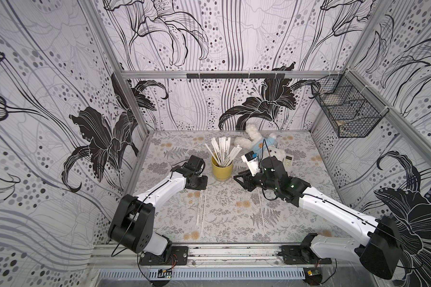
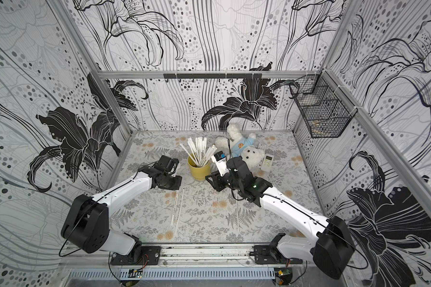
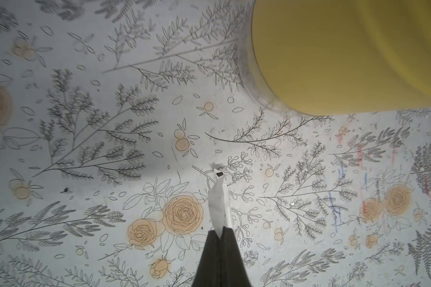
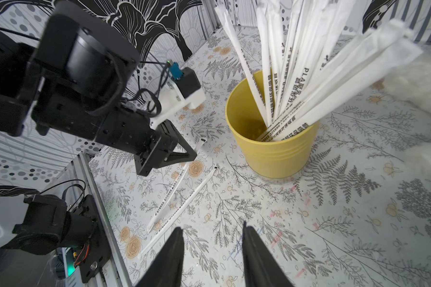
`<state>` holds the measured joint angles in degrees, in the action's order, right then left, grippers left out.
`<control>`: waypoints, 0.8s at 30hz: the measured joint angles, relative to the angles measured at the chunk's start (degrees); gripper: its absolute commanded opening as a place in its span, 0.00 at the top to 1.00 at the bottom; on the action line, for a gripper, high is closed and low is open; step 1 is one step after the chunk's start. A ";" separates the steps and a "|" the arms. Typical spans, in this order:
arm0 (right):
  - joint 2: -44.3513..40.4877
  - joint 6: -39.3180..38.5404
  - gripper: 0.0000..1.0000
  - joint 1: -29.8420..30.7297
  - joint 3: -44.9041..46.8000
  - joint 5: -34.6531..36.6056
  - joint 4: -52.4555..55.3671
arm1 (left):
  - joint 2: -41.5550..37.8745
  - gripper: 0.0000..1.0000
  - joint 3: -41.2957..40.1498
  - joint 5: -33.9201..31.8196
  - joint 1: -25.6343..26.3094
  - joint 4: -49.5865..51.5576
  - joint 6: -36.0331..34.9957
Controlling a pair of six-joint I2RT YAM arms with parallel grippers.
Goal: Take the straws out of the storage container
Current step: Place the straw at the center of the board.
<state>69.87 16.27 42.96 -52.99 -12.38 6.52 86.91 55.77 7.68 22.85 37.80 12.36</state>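
**Straws stand in cup; one is pinched at the table**

The cup (image 1: 222, 171) is seen upright on the table (image 1: 229, 223), toward the far middle, between the two grippers in both top views. A fan of straws (image 1: 223, 151) is stood in it, rising well above the rim, and dark lettering can be made out along them in the right wrist view.

The left gripper (image 3: 219, 238) is set low at the table, just beside the cup. Its fingers are pressed together on the flattened paper end of the pinched straw (image 3: 218, 203), and the rest of that straw is laid flat toward the near edge. A second straw (image 4: 182, 206) is laid just beside it, roughly parallel, with its end free of the gripper. A third straw (image 1: 261, 213) is laid on the table on the right arm's side, well apart from those two.

The right gripper (image 4: 213, 248) is held near the cup on its other side. Its fingers are parted at a moderate gap with nothing gripped, and bare table is seen between them.

A teddy (image 1: 259, 144) in a blue shirt is laid behind the cup, near it, and a remote (image 1: 288, 159) is set just beside the teddy's head
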 measured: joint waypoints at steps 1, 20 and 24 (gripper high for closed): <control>0.00 -0.04 0.57 0.00 0.00 0.02 0.00 | 0.79 1.00 -0.02 0.48 -0.09 0.22 -0.13; 2.01 0.00 0.56 0.00 1.11 0.02 -0.07 | 4.24 0.89 -1.75 3.78 -2.49 -0.39 0.20; 2.19 0.00 0.56 0.00 1.73 -0.04 -0.07 | 5.16 0.88 -2.01 5.05 -3.50 -1.14 0.42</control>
<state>72.05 16.27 42.96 -51.27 -12.43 6.46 92.07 53.76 12.73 19.35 36.67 12.78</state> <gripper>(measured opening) 0.440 0.116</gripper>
